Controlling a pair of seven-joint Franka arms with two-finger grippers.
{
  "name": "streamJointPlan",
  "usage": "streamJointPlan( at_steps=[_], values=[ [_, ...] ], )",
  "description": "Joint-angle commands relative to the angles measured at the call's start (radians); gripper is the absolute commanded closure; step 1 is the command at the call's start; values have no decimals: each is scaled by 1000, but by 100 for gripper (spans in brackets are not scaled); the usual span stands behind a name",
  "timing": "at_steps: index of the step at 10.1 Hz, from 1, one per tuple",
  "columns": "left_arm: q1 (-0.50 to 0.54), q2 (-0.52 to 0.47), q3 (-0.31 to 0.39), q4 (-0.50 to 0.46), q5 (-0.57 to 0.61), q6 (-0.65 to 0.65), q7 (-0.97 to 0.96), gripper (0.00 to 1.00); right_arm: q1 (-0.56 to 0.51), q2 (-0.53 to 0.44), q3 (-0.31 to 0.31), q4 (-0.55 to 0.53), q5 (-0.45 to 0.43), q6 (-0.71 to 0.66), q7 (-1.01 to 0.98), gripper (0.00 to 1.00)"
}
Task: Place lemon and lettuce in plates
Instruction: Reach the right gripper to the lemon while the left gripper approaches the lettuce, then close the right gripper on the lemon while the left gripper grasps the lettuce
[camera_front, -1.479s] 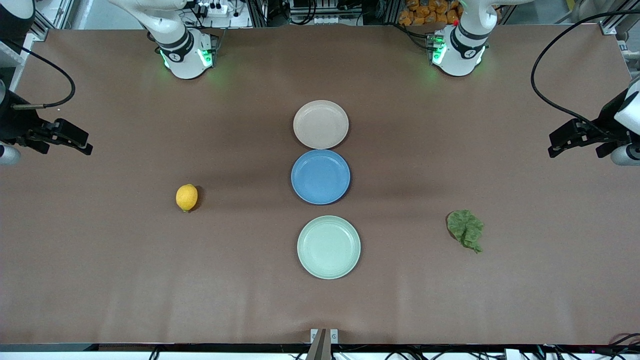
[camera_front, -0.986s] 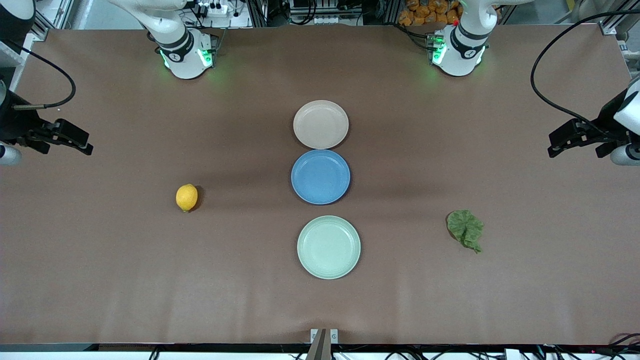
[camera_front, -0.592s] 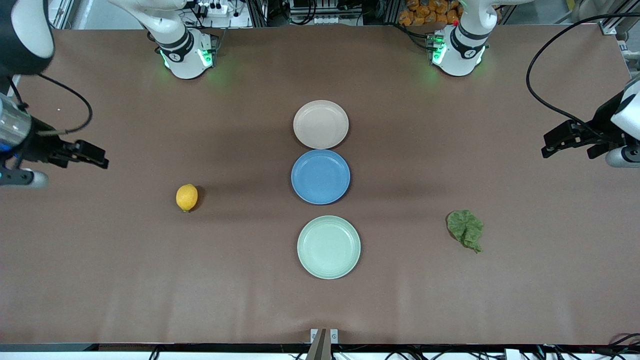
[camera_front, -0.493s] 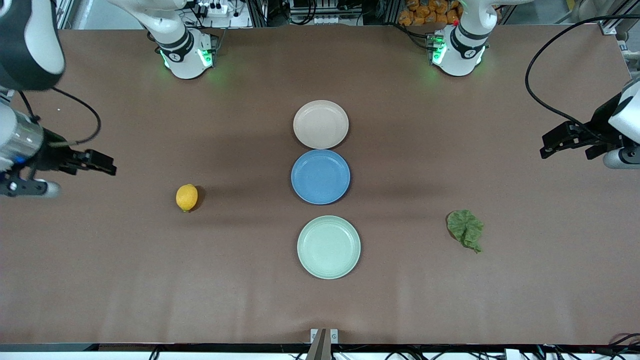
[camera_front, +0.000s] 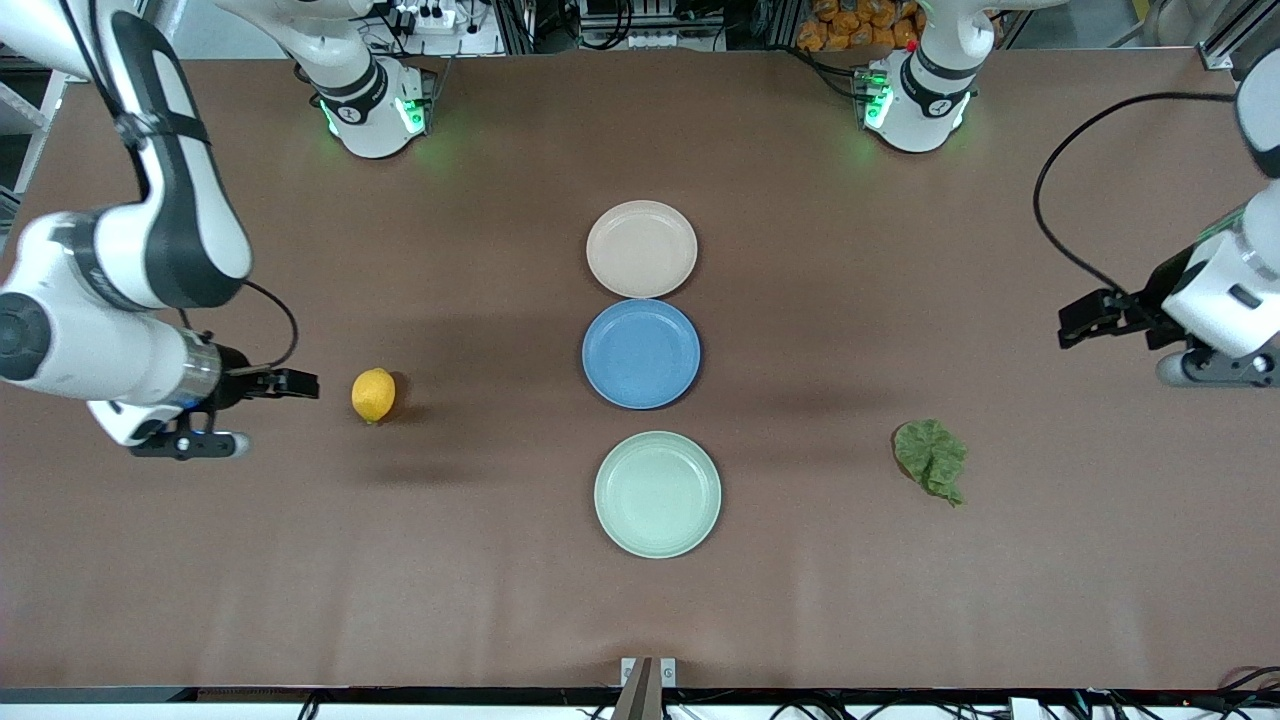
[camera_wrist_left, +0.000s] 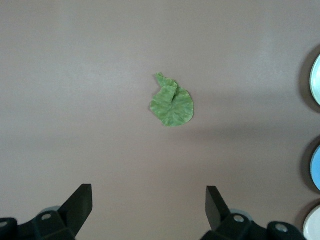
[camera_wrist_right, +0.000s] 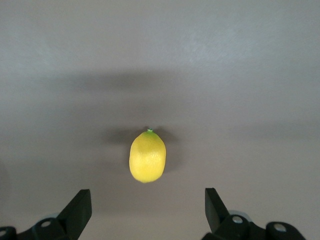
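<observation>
Right end effector: fingers spread — over the tabletop, small oval yellow lemon just beside at 3 o'clock.
Left end effector: spread — wrinkly dark green lettuce leaf at 7 o'clock.

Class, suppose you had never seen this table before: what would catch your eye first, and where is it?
Three plates in a row down the table's middle: beige, blue, then mint nearest the camera. The bright lemon lies toward the right arm's end, with the open right gripper just beside it. The lettuce lies toward the left arm's end, with the open left gripper over bare table nearby.
</observation>
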Motion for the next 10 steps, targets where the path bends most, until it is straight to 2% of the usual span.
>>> streamJointPlan(
  at_steps=[1,6,8,10],
  values=[
    [-13,68,3,8,27,56,14,0,10,38,0,-51,9,44,-3,0],
    [-10,184,-1,-3,10,157,3,0,25,173,0,-65,9,135,-3,0],
    [-3,254,-1,-6,8,258,2,0,21,181,0,-91,9,175,-3,0],
    [-9,303,1,0,12,288,-1,0,10,195,0,-93,9,169,-3,0]
  ],
)
